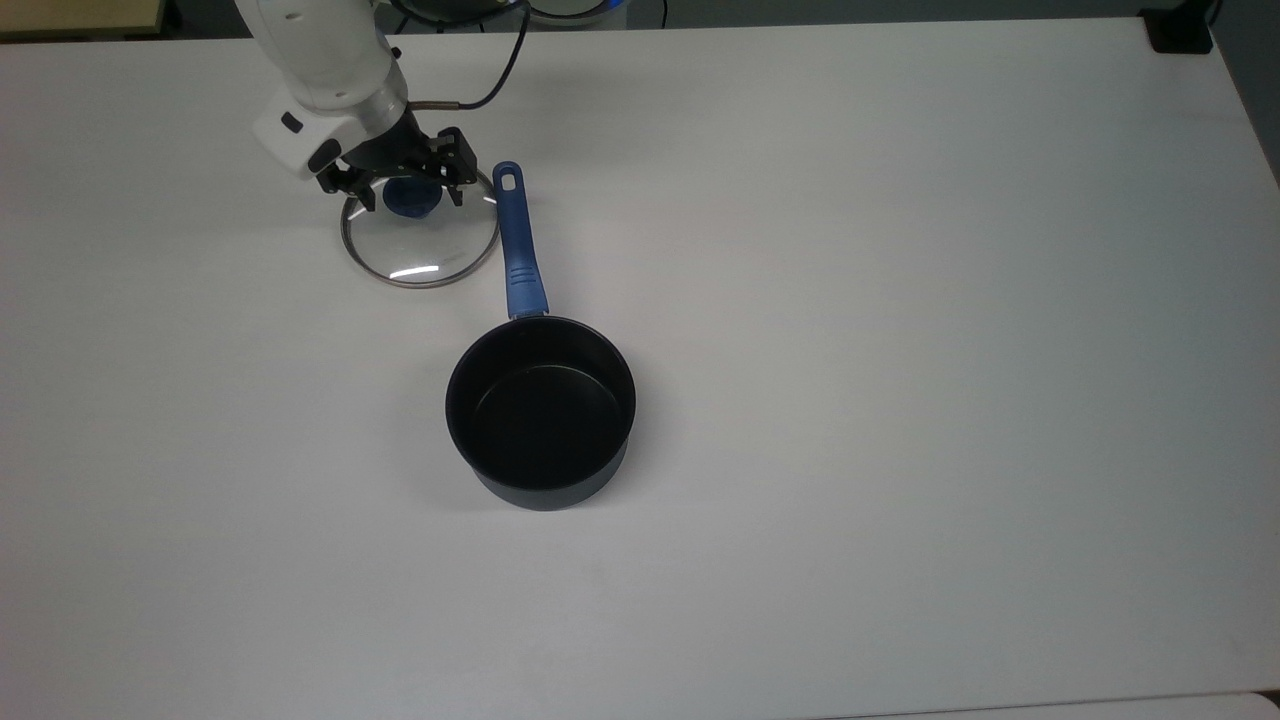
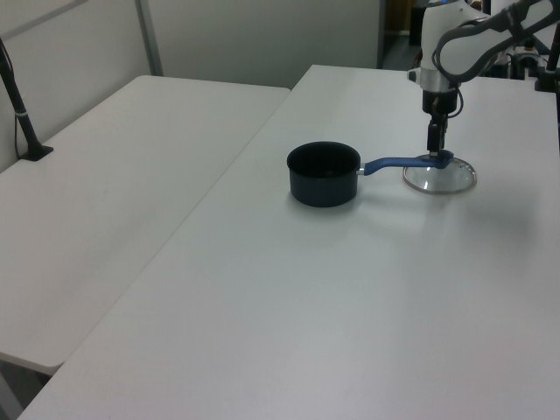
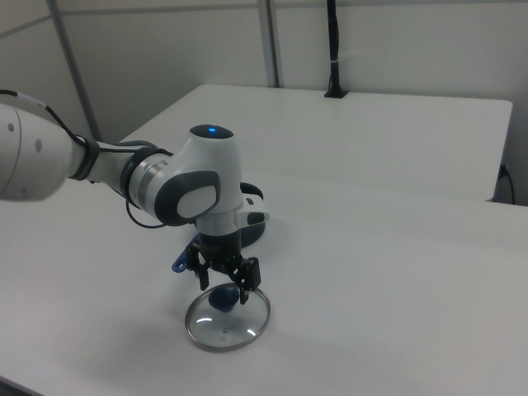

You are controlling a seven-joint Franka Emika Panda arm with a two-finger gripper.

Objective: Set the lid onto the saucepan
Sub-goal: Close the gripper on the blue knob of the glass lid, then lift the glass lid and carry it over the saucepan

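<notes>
Glass lid (image 1: pixel 420 240) flat on tabletop (image 1: pixel 900 300), open pincer (image 1: pixel 405 188) straddling its blue knob (image 1: pixel 408 198); saucepan (image 1: pixel 540 410) at lid's 5 o'clock, top view.

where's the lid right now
The lid lies flat on the table in the top view's upper left, beside the end of the saucepan handle, with the open gripper above its knob.

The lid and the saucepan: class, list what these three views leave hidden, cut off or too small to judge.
- Saucepan in the right view: its body sits behind the arm; a bit of blue handle peeks out.
- Lid in the top view: the gripper covers part of its blue knob.
- Lid in the left view: the lettering is too small to read.
- Arm: cut off at the top view's upper edge.
</notes>
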